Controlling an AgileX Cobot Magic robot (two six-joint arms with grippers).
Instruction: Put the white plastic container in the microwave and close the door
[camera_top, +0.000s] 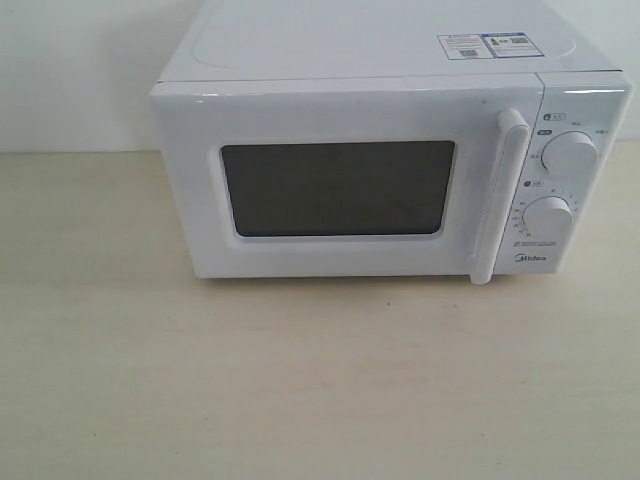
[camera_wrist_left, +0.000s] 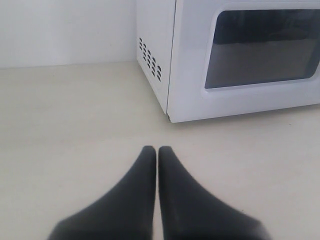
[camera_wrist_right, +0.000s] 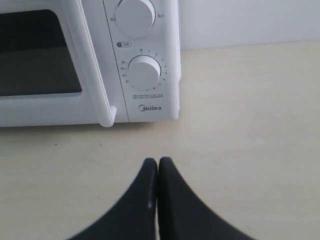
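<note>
Both arms sit low over the pale wooden tabletop. The left gripper has its black fingers pressed together on nothing, off the vented side corner of the white boxy Midea microwave. The right gripper is pinched closed the same way, in front of the dial corner. We only get fingertips, the arms are cut off. The white door looks flush shut. Its dark mesh window is too murky, so we can't tell whether the white plastic container is behind it.
</note>
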